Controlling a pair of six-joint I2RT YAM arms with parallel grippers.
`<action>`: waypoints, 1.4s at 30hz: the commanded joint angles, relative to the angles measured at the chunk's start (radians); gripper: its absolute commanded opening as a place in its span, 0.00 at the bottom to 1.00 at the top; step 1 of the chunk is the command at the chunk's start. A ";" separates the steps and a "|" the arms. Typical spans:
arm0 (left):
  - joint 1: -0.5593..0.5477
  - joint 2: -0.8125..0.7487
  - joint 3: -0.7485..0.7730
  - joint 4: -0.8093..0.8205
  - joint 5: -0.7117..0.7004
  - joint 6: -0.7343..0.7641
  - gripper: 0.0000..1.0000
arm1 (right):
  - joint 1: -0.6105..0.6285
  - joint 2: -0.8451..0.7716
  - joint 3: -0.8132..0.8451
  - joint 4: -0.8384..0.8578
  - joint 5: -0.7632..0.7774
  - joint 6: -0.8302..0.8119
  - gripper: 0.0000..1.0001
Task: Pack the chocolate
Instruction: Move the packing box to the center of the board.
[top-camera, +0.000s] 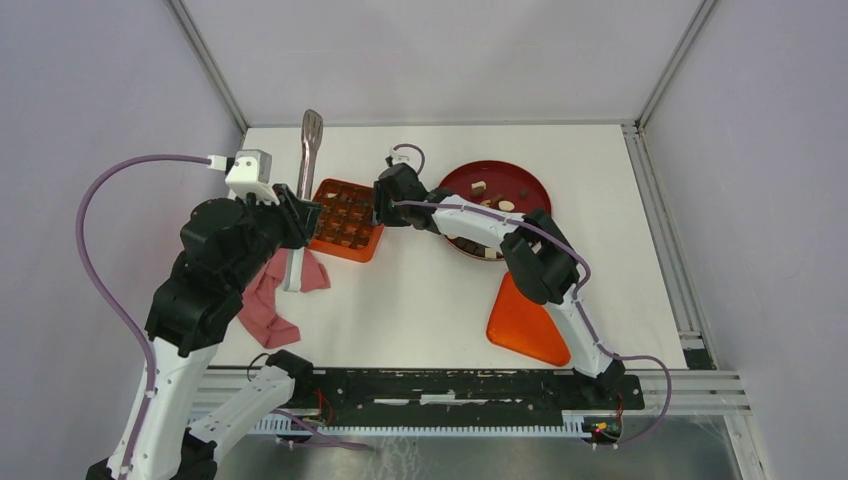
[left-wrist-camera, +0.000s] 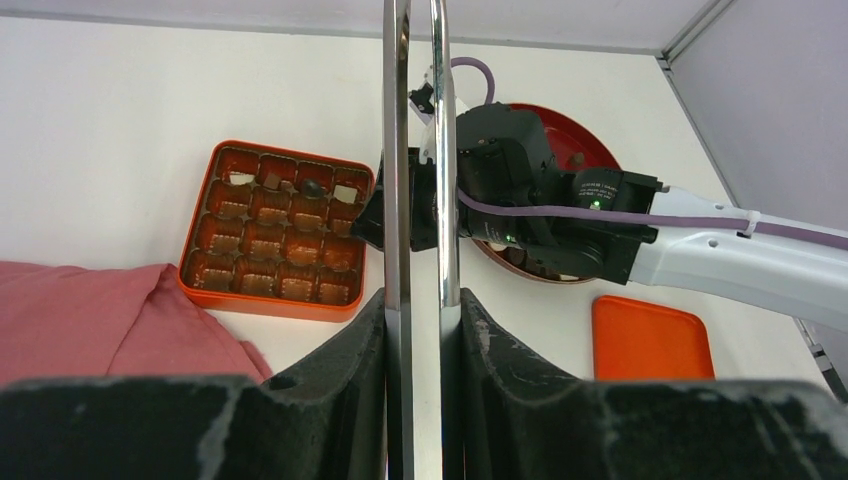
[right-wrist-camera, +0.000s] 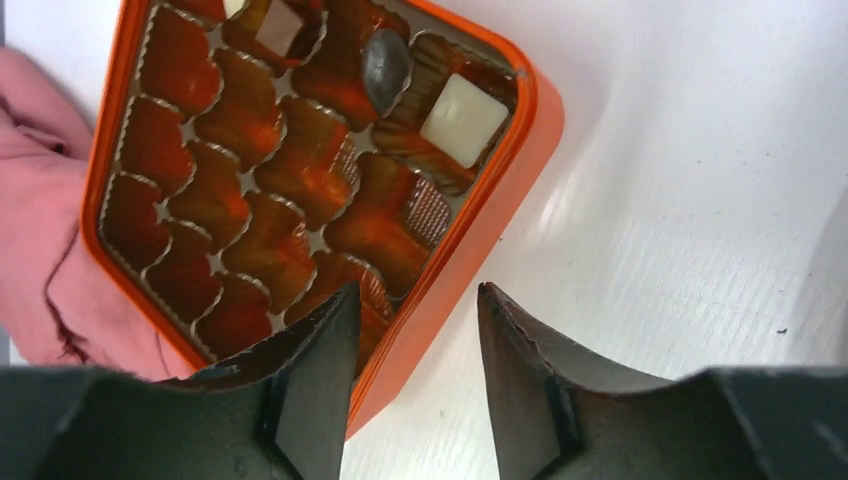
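Your left gripper (left-wrist-camera: 422, 305) has its jaws pinched narrow on the long shiny metal tongs (left-wrist-camera: 397, 150). The two blades are pressed nearly together and reach out over the white tabletop (top-camera: 420, 290), along the left edge of the orange square compartmented box (top-camera: 345, 222). Your right gripper (right-wrist-camera: 417, 297) hovers low at that box's right side, jaws parted at a middling width and holding nothing. In the wrist view the box's orange rim runs through the gap between them, and I can't tell whether either jaw touches it. Now the chocolate: a white square chocolate (right-wrist-camera: 462, 118) sits in the corner compartment just ahead of the right jaws, and a dark oval chocolate (right-wrist-camera: 385, 65) is in the compartment beside it, both clear of the fingers. The loose chocolate pieces (top-camera: 505, 205) lie on the round dark-red plate (top-camera: 500, 166), behind your right wrist and well apart from both sets of jaws. A pink cloth (top-camera: 280, 295) lies crumpled by the box's left side, and a flat orange lid (top-camera: 520, 330) rests beside the right arm
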 joint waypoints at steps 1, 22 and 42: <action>0.005 -0.005 -0.006 0.032 -0.022 0.008 0.31 | 0.003 0.044 0.063 0.039 0.090 0.038 0.50; 0.005 -0.020 0.008 0.015 0.000 -0.013 0.31 | -0.046 -0.137 -0.130 0.093 0.114 -0.193 0.11; 0.005 -0.030 -0.017 0.024 0.049 -0.049 0.31 | -0.057 -0.223 -0.268 -0.038 -0.151 -0.699 0.29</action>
